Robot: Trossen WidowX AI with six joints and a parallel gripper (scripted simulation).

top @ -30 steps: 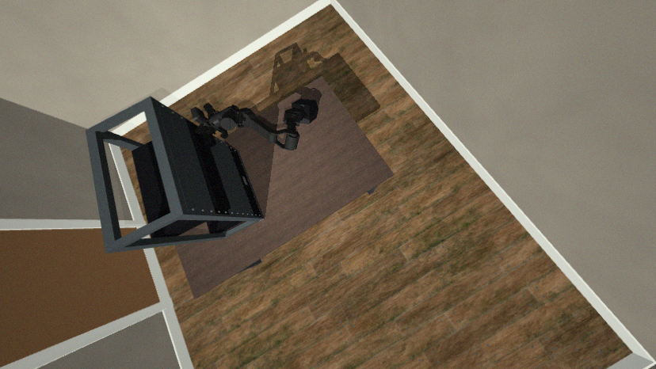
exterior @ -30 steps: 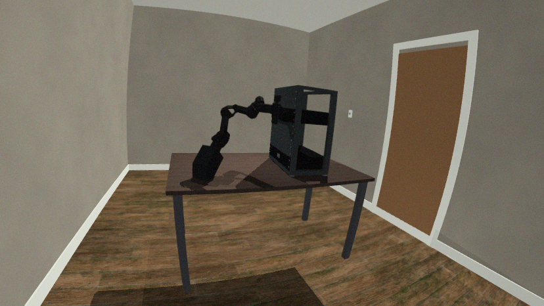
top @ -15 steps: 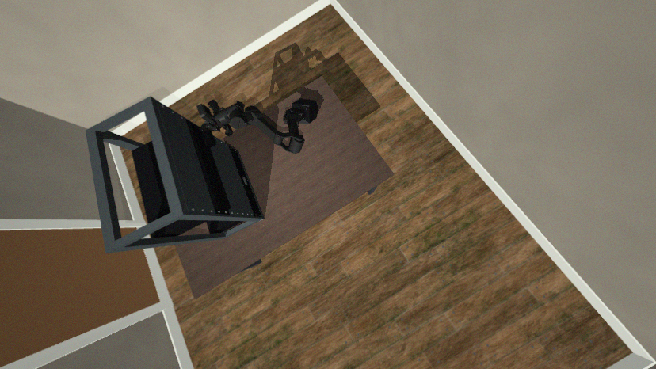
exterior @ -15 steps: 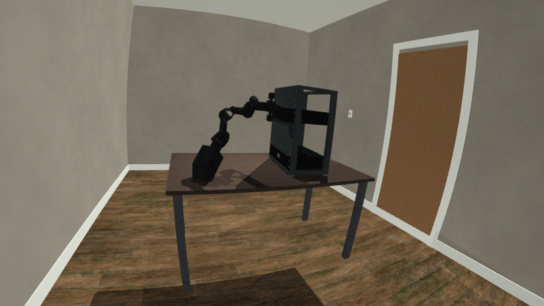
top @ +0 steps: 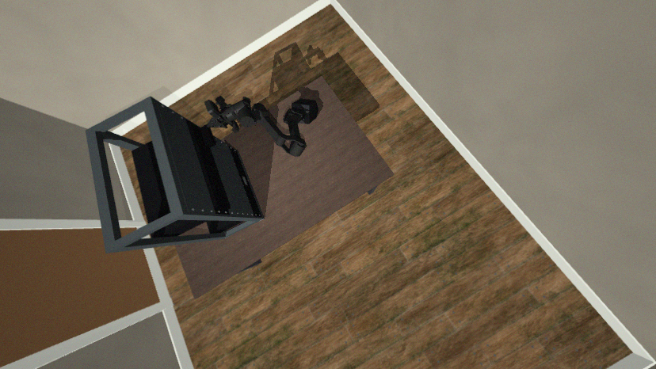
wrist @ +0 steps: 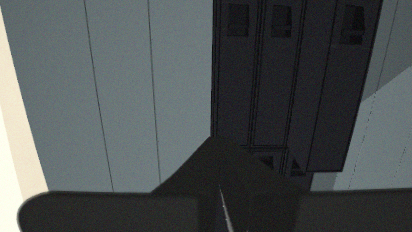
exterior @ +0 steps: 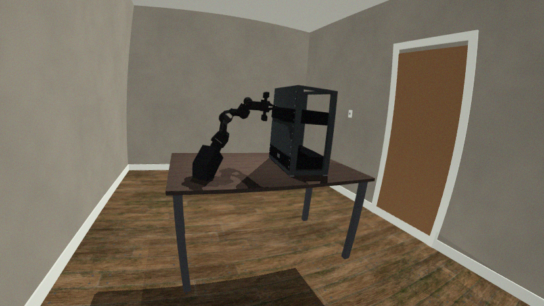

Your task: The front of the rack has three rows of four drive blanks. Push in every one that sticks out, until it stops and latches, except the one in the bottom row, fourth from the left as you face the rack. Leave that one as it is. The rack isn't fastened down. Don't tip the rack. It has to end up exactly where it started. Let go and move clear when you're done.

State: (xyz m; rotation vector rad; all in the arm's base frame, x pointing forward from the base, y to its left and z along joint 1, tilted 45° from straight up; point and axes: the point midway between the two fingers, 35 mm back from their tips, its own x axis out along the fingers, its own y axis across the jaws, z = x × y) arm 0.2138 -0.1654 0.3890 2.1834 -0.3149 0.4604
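No gap in pincer point(wrist: 223, 202), pulled back clear of drive blanks point(wrist: 270, 85).

A dark brown wooden counter point(exterior: 266, 182) on four dark legs stands on the plank floor point(exterior: 247, 243); on its top rest the black arm base point(exterior: 206, 163) near one end and the open-framed dark rack point(exterior: 300, 131) at the other, well apart.

The rack point(exterior: 302, 129) stands on the table point(exterior: 262, 182) facing the arm point(exterior: 224, 129).
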